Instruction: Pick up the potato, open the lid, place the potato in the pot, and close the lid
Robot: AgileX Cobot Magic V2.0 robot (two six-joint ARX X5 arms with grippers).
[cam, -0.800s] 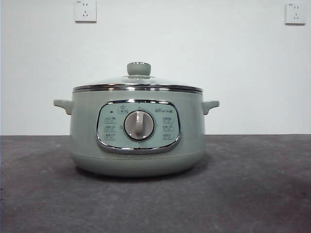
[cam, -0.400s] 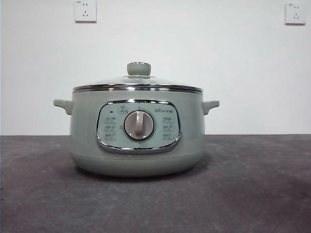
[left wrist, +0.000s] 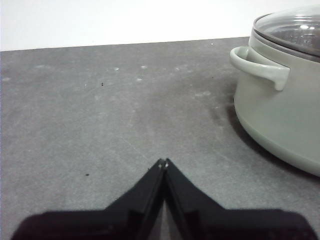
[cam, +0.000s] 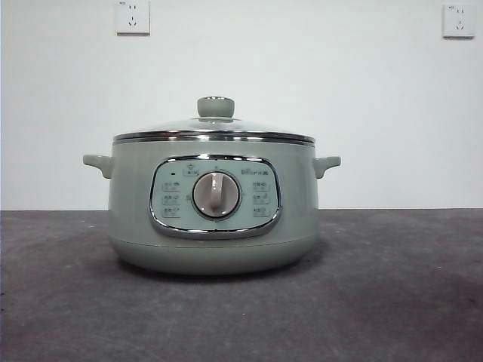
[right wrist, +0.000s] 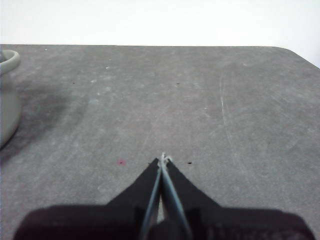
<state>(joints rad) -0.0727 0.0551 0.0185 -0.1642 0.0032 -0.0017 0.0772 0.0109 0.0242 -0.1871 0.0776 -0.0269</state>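
Note:
The pale sage-green pot point(cam: 213, 226) stands on the dark grey table, its dial panel facing the front view. The glass lid point(cam: 213, 130) with its green knob point(cam: 216, 106) rests shut on the pot. The potato is not in view in any frame. My left gripper point(left wrist: 163, 163) is shut and empty, low over bare table, with the pot point(left wrist: 280, 105) and one side handle off to one side. My right gripper point(right wrist: 163, 159) is shut and empty over bare table, with only an edge of the pot point(right wrist: 7, 95) in its view. Neither arm shows in the front view.
A white wall with two sockets point(cam: 133, 16) stands behind the table. The grey table point(cam: 392, 286) stretches on both sides of the pot. The right wrist view shows the table's rounded far corner point(right wrist: 295, 54).

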